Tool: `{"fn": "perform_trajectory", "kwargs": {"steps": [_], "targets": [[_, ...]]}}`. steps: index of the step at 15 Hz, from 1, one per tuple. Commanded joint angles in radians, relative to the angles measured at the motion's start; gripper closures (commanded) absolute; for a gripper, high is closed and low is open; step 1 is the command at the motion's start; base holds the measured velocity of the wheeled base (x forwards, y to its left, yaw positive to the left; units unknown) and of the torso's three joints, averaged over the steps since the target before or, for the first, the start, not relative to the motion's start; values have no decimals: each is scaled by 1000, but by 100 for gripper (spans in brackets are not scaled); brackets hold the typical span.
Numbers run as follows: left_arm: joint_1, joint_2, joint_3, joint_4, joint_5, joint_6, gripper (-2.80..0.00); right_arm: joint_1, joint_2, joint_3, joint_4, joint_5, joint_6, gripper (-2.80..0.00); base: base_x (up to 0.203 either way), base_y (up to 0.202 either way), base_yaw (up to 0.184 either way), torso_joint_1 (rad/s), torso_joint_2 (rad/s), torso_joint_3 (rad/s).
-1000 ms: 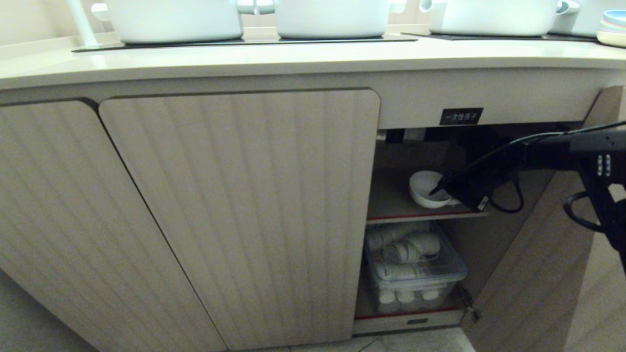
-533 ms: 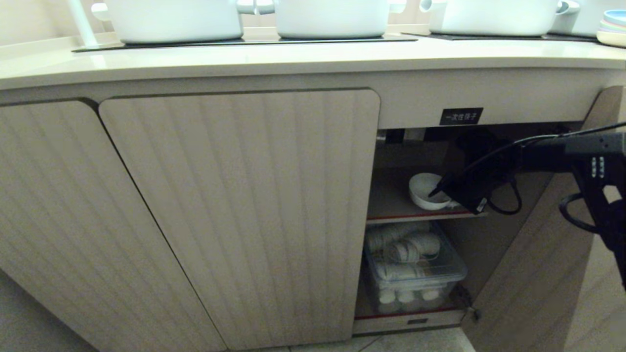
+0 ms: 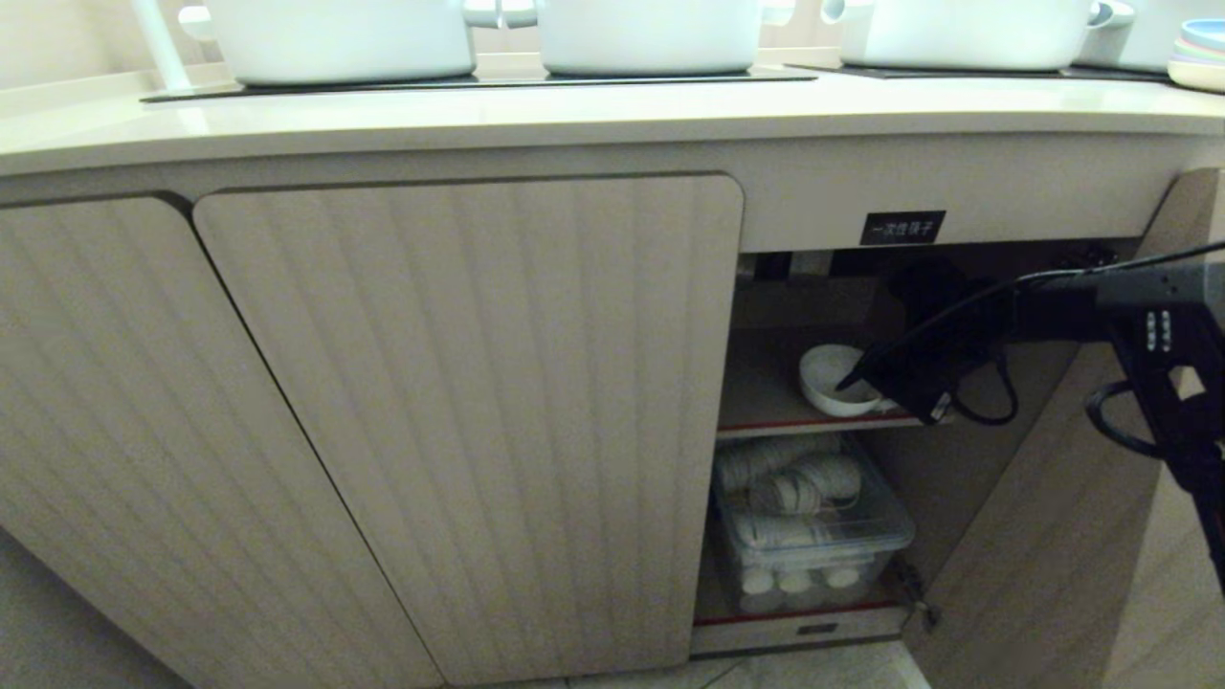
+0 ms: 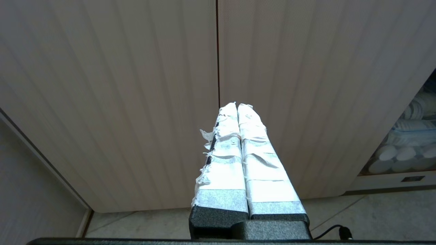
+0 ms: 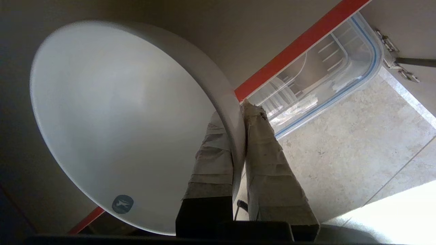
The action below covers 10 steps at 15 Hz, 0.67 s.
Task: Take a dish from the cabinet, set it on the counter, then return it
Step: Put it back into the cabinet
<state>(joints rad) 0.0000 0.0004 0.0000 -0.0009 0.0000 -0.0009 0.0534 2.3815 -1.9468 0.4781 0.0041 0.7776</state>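
In the head view the right tool (image 3: 847, 383) reaches into the open cabinet (image 3: 823, 316) from 3 o'clock and pinches the near rim of the dish (image 3: 825, 375), which is at the upper shelf with the red front edge (image 3: 813, 422). I judge the rim grip is chosen because the bowl is deep and glossy – one finger inside, one outside gives a firm hold. Whether the dish rests on the shelf or is just lifted I cannot tell. At 12 o'clock the smooth cream tabletop (image 3: 574, 115) carries large white pots (image 3: 651, 33). Below the shelf, at 6 o'clock, stands a clear plastic box (image 3: 813, 536) with white cups.

In the left wrist view the left tool (image 4: 238, 112) has its tape-wrapped fingers pressed together, empty, before the fluted beige doors (image 4: 136, 85).

In the right wrist view the taped fingers (image 5: 211, 160) clamp the thin round wall of the dish (image 5: 119, 112) – its white inside is smooth, with a small blue mark.
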Motion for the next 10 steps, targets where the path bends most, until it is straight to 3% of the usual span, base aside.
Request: {"fn": "perform_trajectory", "kwargs": {"steps": [1,10], "targets": [[0,0,0,0,1,-1,0,0,4,0,2,1,5,0,0,0,0,0,0,0],[2,0,0,1,0,-1,0,0,22,-4,-15,-1,3,0,0,0,0,0,0,0]]}}
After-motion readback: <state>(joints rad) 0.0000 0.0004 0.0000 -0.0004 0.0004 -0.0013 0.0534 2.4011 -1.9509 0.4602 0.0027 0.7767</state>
